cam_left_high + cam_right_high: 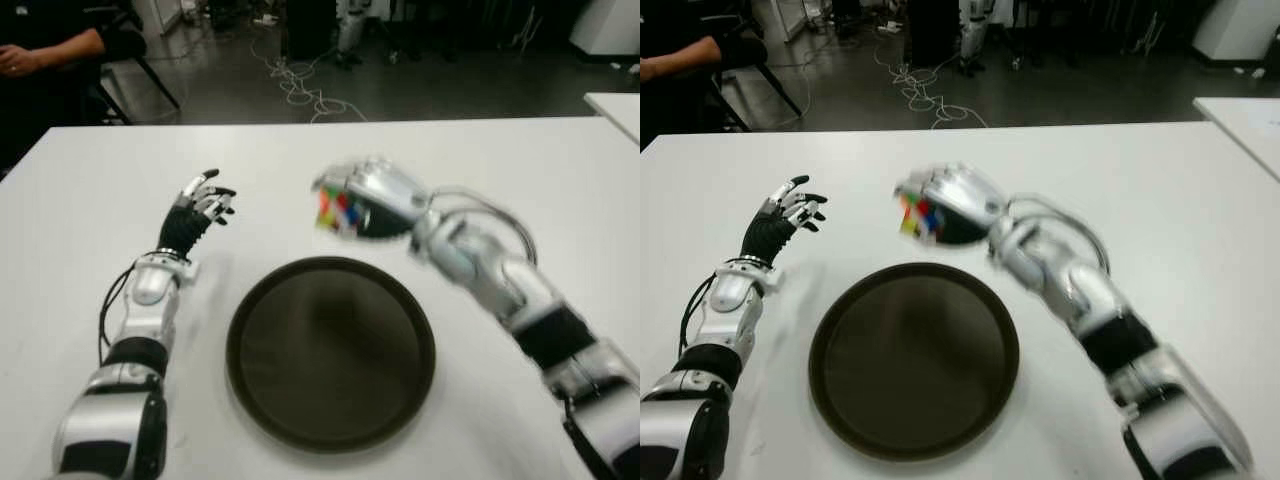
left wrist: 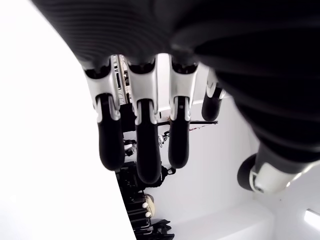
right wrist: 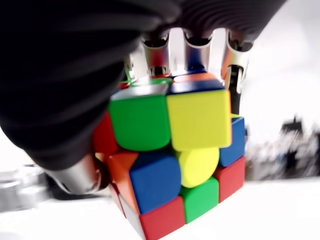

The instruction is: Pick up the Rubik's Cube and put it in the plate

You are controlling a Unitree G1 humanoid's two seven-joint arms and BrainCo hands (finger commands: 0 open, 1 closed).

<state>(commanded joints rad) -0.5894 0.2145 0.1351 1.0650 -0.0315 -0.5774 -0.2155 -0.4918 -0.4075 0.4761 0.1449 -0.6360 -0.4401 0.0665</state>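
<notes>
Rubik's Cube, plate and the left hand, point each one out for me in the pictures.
Rubik's Cube [image 3: 175,150]: right wrist view, its colored face, gripped by the right hand [image 1: 365,200].
plate [image 1: 330,350]: left eye view, its bare dark middle.
left hand [image 1: 195,215]: left eye view, its palm, fingers spread.

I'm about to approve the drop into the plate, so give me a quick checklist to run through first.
1. Rubik's Cube enclosed by right hand: ok.
2. Cube lifted off the table: ok.
3. Cube directly over the plate: not ok, it shows just beyond the far rim.
4. Plate holds nothing: ok.
5. Left hand open, off to the plate's left, out of the path: ok.
6. Grip firmness: cannot tell.
</notes>
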